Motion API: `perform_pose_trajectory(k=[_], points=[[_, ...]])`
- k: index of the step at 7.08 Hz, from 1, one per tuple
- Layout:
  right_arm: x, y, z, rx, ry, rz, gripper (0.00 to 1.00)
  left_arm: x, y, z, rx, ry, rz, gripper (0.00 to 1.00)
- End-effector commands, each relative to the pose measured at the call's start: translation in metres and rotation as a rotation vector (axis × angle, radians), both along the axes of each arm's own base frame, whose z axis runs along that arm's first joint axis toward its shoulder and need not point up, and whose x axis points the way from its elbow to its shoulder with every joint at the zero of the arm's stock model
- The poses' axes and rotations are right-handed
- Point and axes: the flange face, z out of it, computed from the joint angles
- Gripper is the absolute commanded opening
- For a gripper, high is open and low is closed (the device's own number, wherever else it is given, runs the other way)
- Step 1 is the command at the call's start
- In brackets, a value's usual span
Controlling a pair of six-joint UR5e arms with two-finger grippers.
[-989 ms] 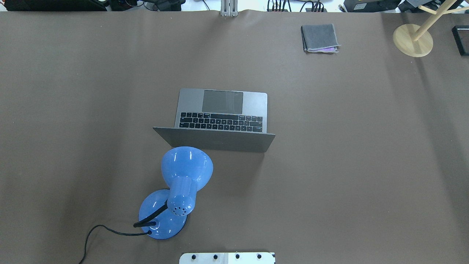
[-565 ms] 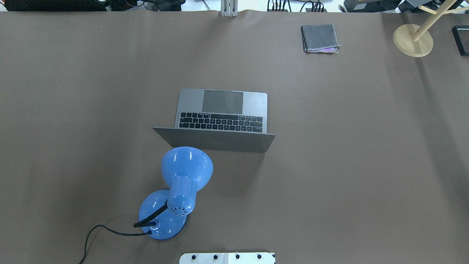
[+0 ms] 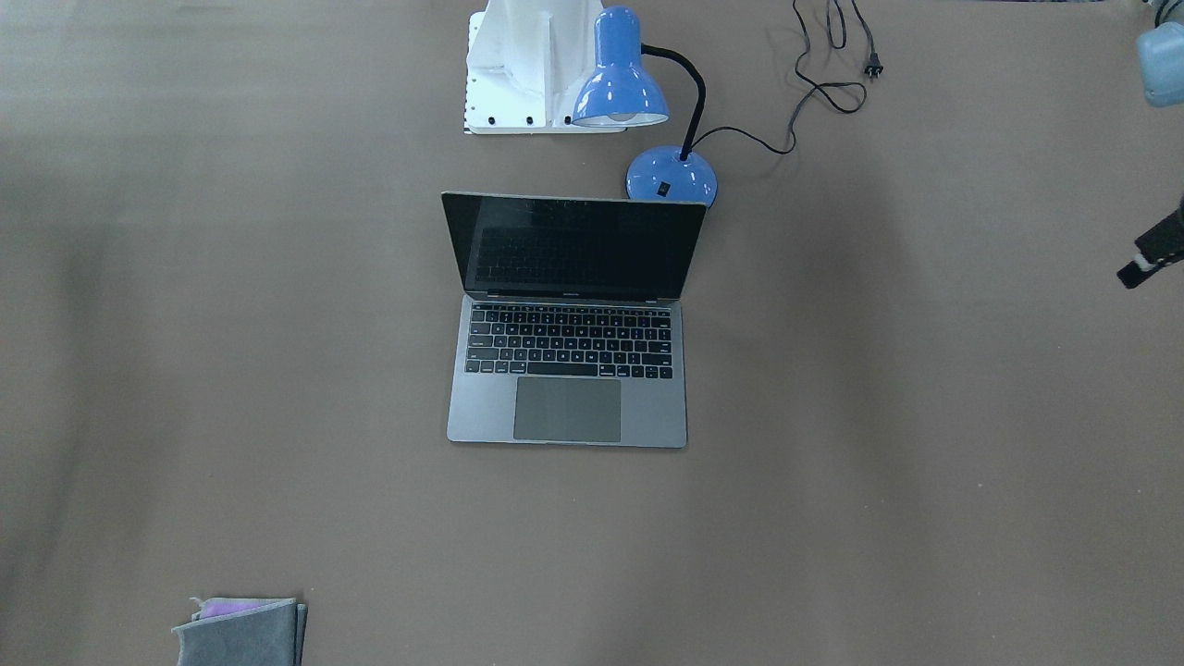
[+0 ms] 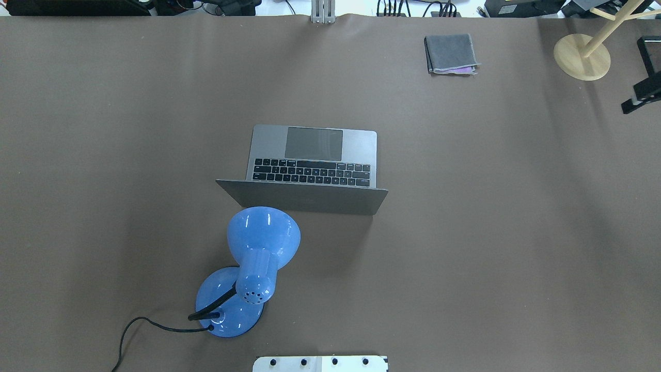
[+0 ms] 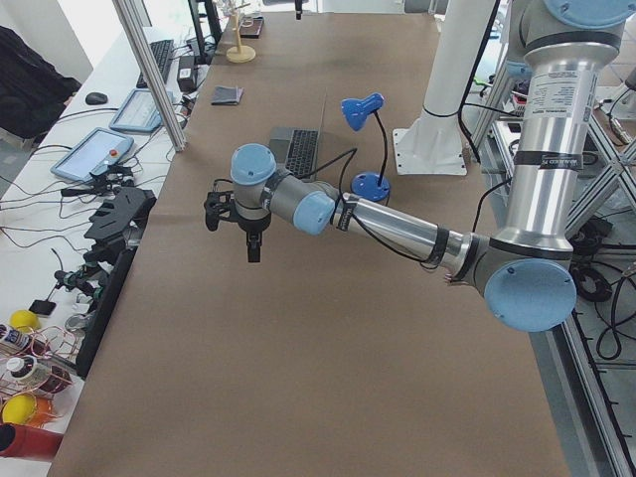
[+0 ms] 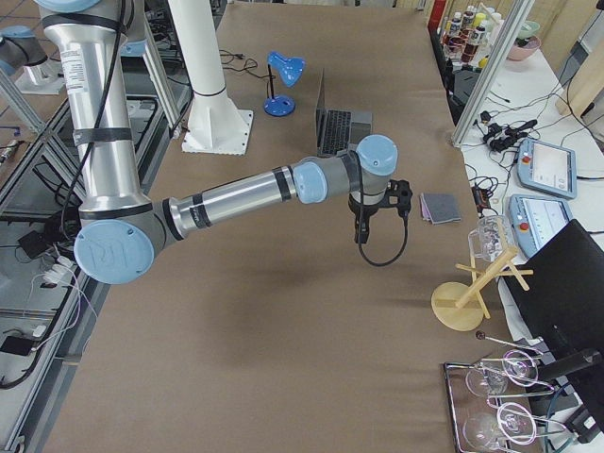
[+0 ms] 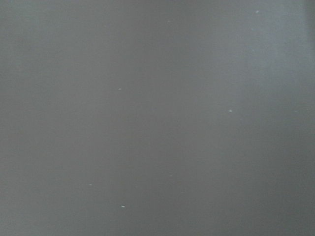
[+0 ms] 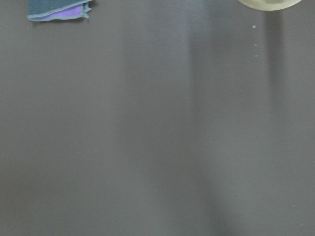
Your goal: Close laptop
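Brown-covered bench; slim space-grey metal laptop, open, screen upright, at bench centre; blue dome-shaded desk lamp, toward robot-side edge; left gripper and right gripper, over opposite bench ends, finger spread cannot be told

Blue lamp stands just behind the open laptop.

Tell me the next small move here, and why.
Probably swing the right gripper toward the top edge of the lid: the laptop stands open, nothing touches it, that gripper hangs far off to the side, and the blue lamp crowds its left end.
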Motion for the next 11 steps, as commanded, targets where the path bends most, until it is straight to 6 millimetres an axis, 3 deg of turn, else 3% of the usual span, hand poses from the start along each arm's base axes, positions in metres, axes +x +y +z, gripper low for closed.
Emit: perform_pose_trajectory(k=[1, 2, 3, 4, 5, 7, 9, 11], points=[[-0.097, 0.032, -0.093, -0.080, -0.046, 0.002, 0.83, 0.096, 0.017, -0.073, -0.096, 0.097, 0.006, 0.88], [-0.141, 0.054, -0.132, -0.093, -0.060, -0.011, 0.61, 0.146, 0.019, -0.103, -0.144, 0.112, 0.004, 0.58], [-0.179, 0.083, -0.152, -0.098, -0.048, -0.029, 0.35, 0.182, 0.031, -0.113, -0.163, 0.105, 0.014, 0.30], [-0.199, 0.111, -0.164, -0.074, -0.055, -0.076, 0.12, 0.199, 0.043, -0.125, -0.150, 0.115, 0.046, 0.03], [-0.212, 0.134, -0.175, -0.058, -0.070, -0.125, 0.00, 0.210, 0.057, -0.136, -0.138, 0.126, 0.079, 0.00], [-0.258, 0.169, -0.184, -0.105, -0.047, -0.143, 0.00, 0.258, 0.082, -0.151, -0.233, 0.144, 0.107, 0.00], [-0.286, 0.191, -0.207, -0.100, -0.057, -0.150, 0.00, 0.293, 0.103, -0.169, -0.293, 0.154, 0.117, 0.00], [-0.314, 0.211, -0.227, -0.118, -0.064, -0.143, 0.00, 0.310, 0.124, -0.181, -0.310, 0.165, 0.143, 0.00]])
